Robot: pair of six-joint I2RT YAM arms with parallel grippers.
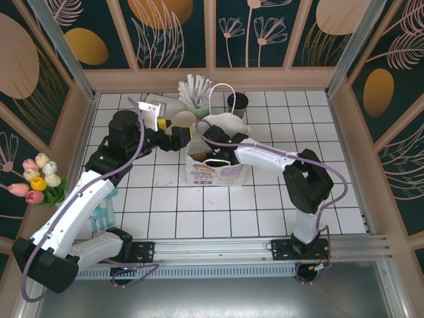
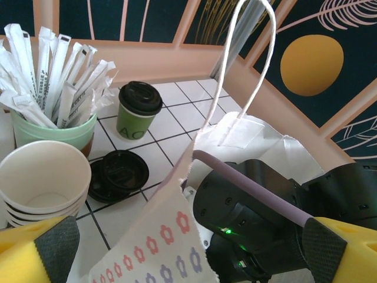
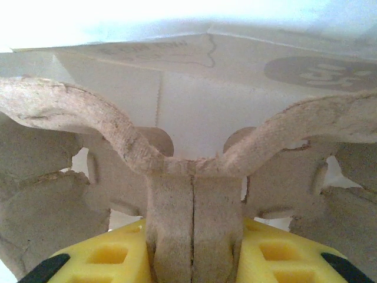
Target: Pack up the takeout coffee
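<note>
Coffee (image 1: 237,101) stands lidded and upright on the worktop (image 1: 165,199), behind the bag (image 1: 215,173) and apart from it, near the straw holder (image 2: 53,132). Not yet packed. Right fingers (image 3: 112,256) are down inside the bag, pinched shut on the centre rib of the carrier (image 3: 88,112). Left fingers (image 2: 56,244) are spread wide, gripping nothing, held in the air above and to the left of the bag. Judgement: early stage. The carrier looks nearly seated; the coffee has yet to be picked up and loaded.
</note>
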